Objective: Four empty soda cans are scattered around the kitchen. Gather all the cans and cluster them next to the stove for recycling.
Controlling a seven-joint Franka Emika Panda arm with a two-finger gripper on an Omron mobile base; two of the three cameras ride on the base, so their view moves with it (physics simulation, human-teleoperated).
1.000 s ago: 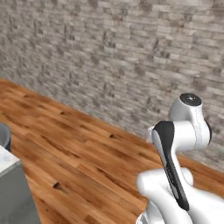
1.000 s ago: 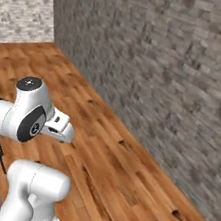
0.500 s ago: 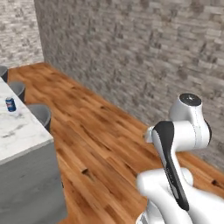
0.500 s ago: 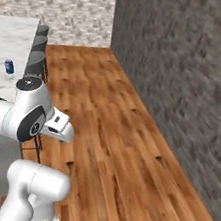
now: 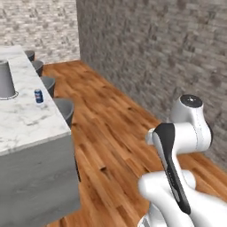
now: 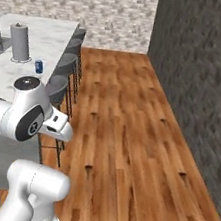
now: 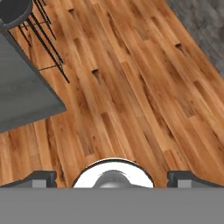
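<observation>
Look to your left first: a small blue soda can point(image 5: 39, 95) stands upright on the white marble counter point(image 5: 26, 119), close to the edge nearest the stools. Just beside it, further in on the counter, stands a tall grey paper towel roll point(image 5: 6, 80). From the other side you see the same can point(image 6: 38, 66) with the roll point(image 6: 20, 42) behind it. A row of grey stools point(image 5: 63, 110) lines the counter's edge, over the brown wood floor point(image 5: 115, 128). Your gripper point(image 7: 112, 177) is well apart from the can, out over the floor, pointing down at the planks. Its two fingertips point(image 7: 43, 178) stand wide apart, with nothing between them. In the hand view you can see a dark grey side of the counter point(image 7: 22, 96) and the thin black legs of a stool point(image 7: 43, 39) at the upper left. On your right, a grey stone wall point(image 6: 199, 71) runs along the floor.
</observation>
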